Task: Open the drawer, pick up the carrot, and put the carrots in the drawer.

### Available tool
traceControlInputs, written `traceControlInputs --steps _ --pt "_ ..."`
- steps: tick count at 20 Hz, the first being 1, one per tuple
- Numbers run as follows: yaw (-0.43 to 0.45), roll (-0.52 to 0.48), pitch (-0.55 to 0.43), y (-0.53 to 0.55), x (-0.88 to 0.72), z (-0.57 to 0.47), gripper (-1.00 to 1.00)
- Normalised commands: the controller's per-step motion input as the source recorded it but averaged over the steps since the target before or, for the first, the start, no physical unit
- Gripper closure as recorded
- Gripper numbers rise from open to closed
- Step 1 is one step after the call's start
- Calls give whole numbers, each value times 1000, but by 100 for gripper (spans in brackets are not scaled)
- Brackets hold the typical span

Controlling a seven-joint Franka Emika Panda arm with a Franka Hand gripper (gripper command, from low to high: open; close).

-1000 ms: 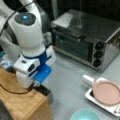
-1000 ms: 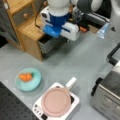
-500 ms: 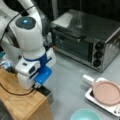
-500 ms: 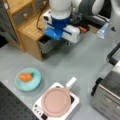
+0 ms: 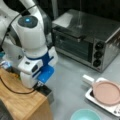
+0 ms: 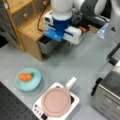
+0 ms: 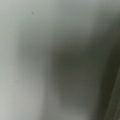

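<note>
In both front views the arm's blue and white hand hangs low against the front of the wooden cabinet. My gripper is down at the grey drawer, which stands a little way out of the cabinet; the hand hides the fingers. The drawer's front lip shows just under the hand. The orange carrot lies in a teal bowl on the table, well apart from the gripper. The wrist view shows only a blurred grey surface close up.
A white cooktop with a pink frying pan sits near the bowl. A toaster oven stands at the back of the table. The cabinet has small upper drawers with knobs.
The hand has shifted slightly away from the cabinet front, and the drawer looks a little further out. The carrot and bowl have not moved.
</note>
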Motion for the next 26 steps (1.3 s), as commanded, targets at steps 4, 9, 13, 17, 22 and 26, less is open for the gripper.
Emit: traceControlInputs --steps 4,9,13,17,22,26 --pt "-231 146 -142 335 -221 -271 -100" --pt "-240 116 -158 353 -214 -257 -100" --pt "-217 81 -159 353 -195 -208 -100" --pt "-212 77 -155 369 -229 -194 -100" --pt "-204 72 -151 351 -271 -166 -100" --pt "-207 64 -150 354 -280 -134 -100"
